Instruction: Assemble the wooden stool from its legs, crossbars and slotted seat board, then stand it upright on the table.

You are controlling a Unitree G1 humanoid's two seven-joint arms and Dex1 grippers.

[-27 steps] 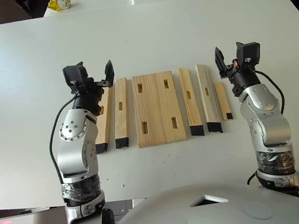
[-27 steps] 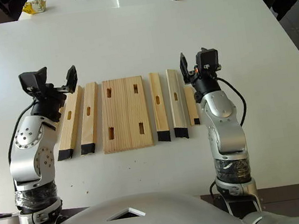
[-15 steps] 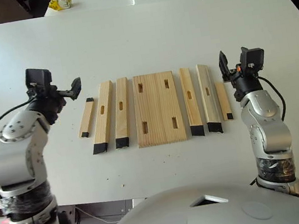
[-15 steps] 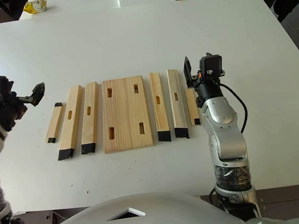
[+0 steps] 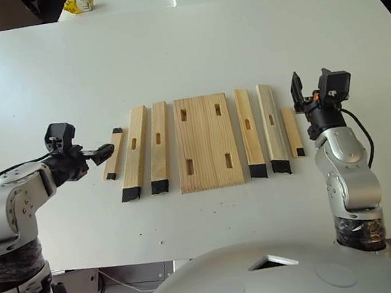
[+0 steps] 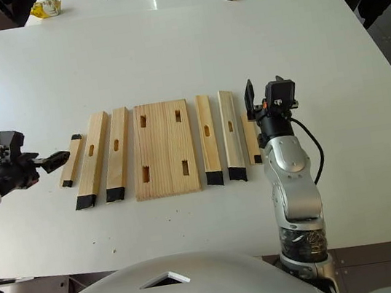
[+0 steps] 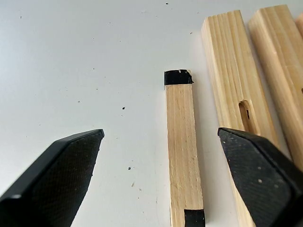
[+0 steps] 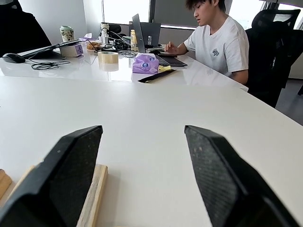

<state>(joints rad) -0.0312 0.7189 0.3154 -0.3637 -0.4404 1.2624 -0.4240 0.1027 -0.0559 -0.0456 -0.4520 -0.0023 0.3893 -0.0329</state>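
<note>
The white worktop point(image 5: 189, 52) carries all the stool parts, lying flat in one row and not joined. The slotted seat board point(image 5: 206, 141) is the widest piece and lies in the middle of the row, with four slots showing in its face.

Two legs flank it on each side, lengthwise and side by side: the left pair point(image 5: 134, 152) point(image 5: 159, 146) and the right pair point(image 5: 249, 131) point(image 5: 273, 126). Each has a slot in its face and a black near end.

The short crossbars lie at the two outer ends of the row. The left crossbar point(image 5: 113, 153) is apart from the outer left leg and slightly angled; the right crossbar point(image 5: 292, 132) lies close against the outer right leg.

The left hand point(image 5: 99, 152) is low over the worktop, just left of the left crossbar and pointing at it. Its fingers point(image 7: 57, 179) are spread wide and grasp nothing. In the left wrist view the crossbar lies in the gap between them, nearer one finger; whether either tip touches it cannot be told.

The right hand point(image 5: 311, 92) is raised above the worktop just right of the right crossbar, with the fingers point(image 8: 71, 170) pointing away from the robot. They stand apart and hold nothing, and the crossbar point(image 8: 92, 198) lies below one of them.
</note>
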